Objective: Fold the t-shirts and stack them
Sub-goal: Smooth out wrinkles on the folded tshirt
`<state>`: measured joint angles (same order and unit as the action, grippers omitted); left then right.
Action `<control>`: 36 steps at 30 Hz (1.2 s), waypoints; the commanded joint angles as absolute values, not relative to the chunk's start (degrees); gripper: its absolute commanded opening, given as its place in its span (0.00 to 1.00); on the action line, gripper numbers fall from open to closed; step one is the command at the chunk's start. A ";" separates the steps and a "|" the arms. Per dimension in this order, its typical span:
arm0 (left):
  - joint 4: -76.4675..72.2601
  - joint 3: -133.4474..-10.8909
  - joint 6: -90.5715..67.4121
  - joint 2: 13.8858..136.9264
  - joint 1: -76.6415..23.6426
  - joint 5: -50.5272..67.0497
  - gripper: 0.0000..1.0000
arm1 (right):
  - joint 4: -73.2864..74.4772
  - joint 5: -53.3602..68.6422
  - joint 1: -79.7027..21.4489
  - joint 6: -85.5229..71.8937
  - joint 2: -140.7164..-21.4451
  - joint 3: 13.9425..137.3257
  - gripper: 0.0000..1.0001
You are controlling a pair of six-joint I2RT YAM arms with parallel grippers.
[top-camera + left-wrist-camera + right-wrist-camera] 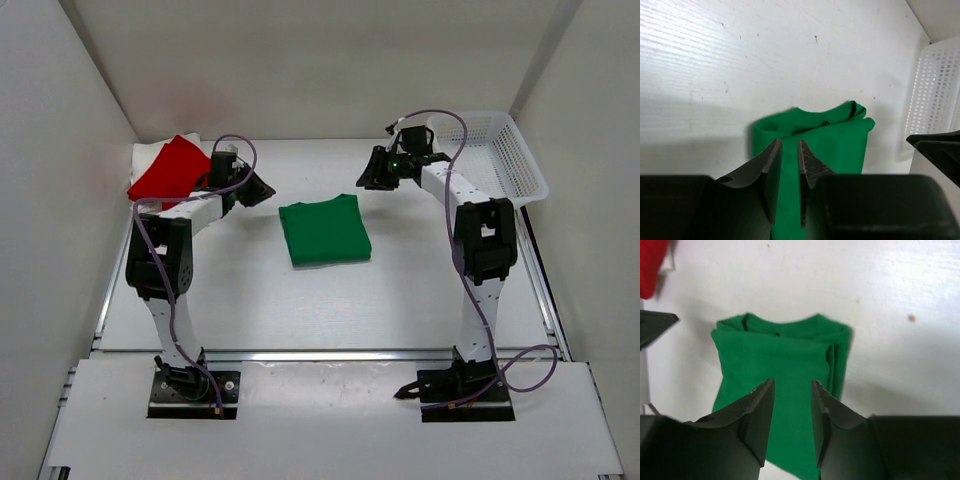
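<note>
The green t-shirt [324, 231] lies folded into a small pad at the table's middle; it also shows in the left wrist view [840, 135] and the right wrist view [780, 350]. The red t-shirt [170, 170] lies folded at the far left on top of the cream-white t-shirt [146, 154], which is mostly hidden. A red edge shows in the right wrist view [652, 262]. My left gripper [262, 188] [790, 142] hangs left of the green pad, jaws slightly apart and empty. My right gripper [366, 178] [792, 382] hangs right of it, open and empty.
A white plastic mesh basket [500, 155] stands at the back right, also in the left wrist view [937, 95]. White walls close in the table on the left, back and right. Both arms reach inward over the far half of the table.
</note>
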<state>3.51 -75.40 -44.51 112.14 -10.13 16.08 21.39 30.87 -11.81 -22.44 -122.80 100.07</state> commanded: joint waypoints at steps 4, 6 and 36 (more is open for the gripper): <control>-3.07 -68.40 -44.74 101.35 -18.78 17.76 0.29 | 12.95 29.51 -13.88 -22.23 -107.51 83.00 0.14; -5.96 -63.23 -45.43 99.68 -22.91 17.14 0.28 | 9.34 29.44 -15.38 -23.29 -104.87 73.70 0.05; -15.65 -35.94 -43.95 87.61 -14.51 17.24 0.86 | -9.14 36.66 -15.12 -27.51 -88.43 43.87 0.35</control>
<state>-21.65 -33.69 -48.53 84.99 -15.97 20.91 -7.51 37.01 -14.72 -28.23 -92.55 46.52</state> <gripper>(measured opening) 0.868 0.330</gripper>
